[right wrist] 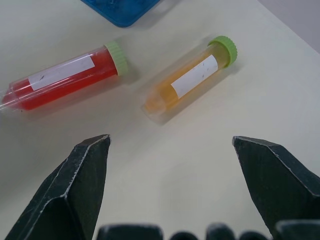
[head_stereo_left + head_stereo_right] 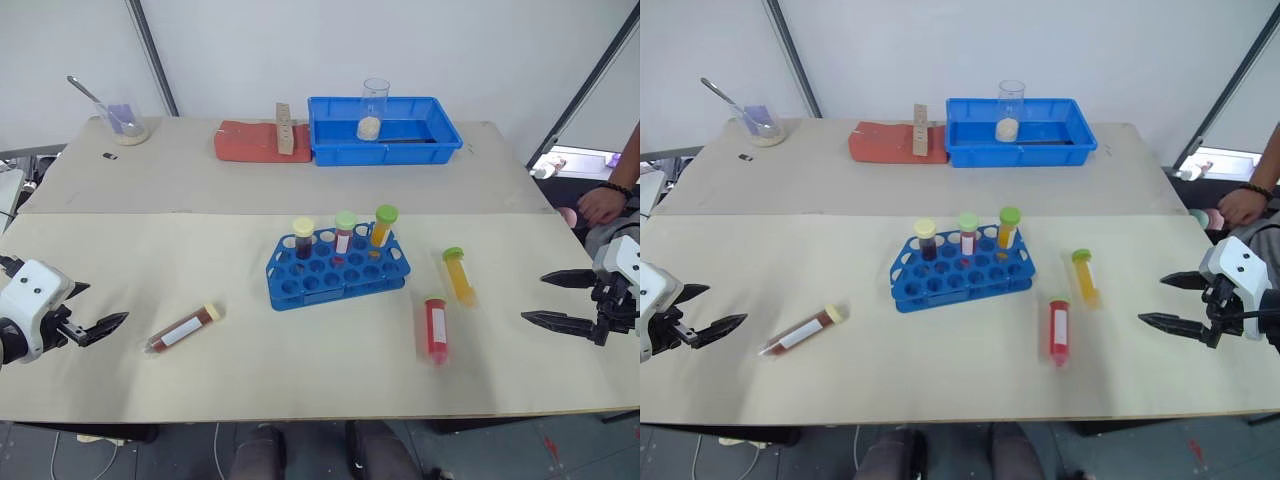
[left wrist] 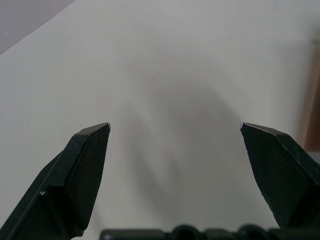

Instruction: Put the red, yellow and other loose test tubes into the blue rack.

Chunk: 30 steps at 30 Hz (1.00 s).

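The blue rack [image 2: 337, 268] stands mid-table with three capped tubes upright in its back row. To its right lie a red tube [image 2: 436, 328] and a yellow tube [image 2: 459, 275], both green-capped. A dark red tube with a yellow cap [image 2: 184, 328] lies to the rack's left. My left gripper [image 2: 107, 303] is open and empty near the left edge, a little left of that tube. Over at the right edge my right gripper [image 2: 533, 296] is open and empty too. In the right wrist view the red tube [image 1: 65, 80] and yellow tube [image 1: 190, 80] lie beyond its fingers.
At the back stand a blue tray [image 2: 400, 154] holding a beaker of powder [image 2: 373, 110], a red pad [image 2: 250, 142] with a wooden block [image 2: 285, 130], and a beaker with a spoon [image 2: 122, 122]. A person's hand [image 2: 605, 203] rests at the right edge.
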Motion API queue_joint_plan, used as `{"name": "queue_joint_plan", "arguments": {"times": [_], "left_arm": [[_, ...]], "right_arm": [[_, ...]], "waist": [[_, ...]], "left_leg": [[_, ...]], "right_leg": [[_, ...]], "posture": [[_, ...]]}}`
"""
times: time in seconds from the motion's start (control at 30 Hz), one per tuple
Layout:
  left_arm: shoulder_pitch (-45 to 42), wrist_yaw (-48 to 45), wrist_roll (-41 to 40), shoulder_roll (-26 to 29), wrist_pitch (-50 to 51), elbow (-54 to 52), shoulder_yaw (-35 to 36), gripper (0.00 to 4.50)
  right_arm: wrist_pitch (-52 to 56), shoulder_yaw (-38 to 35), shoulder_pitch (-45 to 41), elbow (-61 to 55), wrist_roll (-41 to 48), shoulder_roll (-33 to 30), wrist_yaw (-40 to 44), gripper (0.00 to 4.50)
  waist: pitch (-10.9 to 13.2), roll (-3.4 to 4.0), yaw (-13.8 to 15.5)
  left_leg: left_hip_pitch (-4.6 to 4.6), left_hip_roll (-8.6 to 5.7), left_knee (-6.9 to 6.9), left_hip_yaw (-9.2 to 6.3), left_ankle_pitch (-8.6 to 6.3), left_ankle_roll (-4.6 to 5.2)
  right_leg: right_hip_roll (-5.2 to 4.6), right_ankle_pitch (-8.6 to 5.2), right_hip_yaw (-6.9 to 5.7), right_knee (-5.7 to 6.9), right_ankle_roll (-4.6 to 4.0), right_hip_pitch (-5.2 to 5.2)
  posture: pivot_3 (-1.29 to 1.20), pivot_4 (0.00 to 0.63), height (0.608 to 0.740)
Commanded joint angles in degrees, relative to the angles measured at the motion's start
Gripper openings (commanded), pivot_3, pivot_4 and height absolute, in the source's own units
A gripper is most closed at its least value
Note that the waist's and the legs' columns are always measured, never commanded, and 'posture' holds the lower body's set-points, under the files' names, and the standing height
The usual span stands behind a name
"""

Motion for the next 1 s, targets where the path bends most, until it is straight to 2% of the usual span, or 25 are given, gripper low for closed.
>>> {"name": "queue_joint_plan", "arguments": {"times": [0.03,0.47,1.0], "left_arm": [[-0.53,-0.87,-0.97,0.97,0.66,-0.57,1.5,4.49],[-1.64,-3.97,-3.16,0.71,1.01,-0.33,2.29,4.49],[-1.96,-3.8,-1.16,0.82,-1.45,1.17,1.45,4.49]], "right_arm": [[0.39,-1.24,-0.12,-1.09,0.18,-0.67,0.2,4.33],[1.67,-0.72,-0.74,-1.11,0.93,-0.18,0.35,4.33],[0.7,-0.39,-0.85,-1.55,0.77,0.69,0.26,4.33]], "waist": [[0.0,0.0,0.0],[0.0,0.0,-0.02],[0.0,0.0,-0.02]], "left_leg": [[0.0,0.0,0.0,0.0,0.0,0.0],[0.01,0.0,0.0,0.0,0.0,0.0],[0.03,0.0,0.0,0.0,0.0,0.0]], "right_leg": [[0.0,0.0,0.0,0.0,0.0,0.0],[0.0,0.0,0.0,0.01,0.0,0.0],[0.01,0.0,0.0,0.04,0.0,0.01]], "posture": [[0.0,0.15,0.74],[0.0,0.15,0.74],[0.0,0.15,0.74]]}}
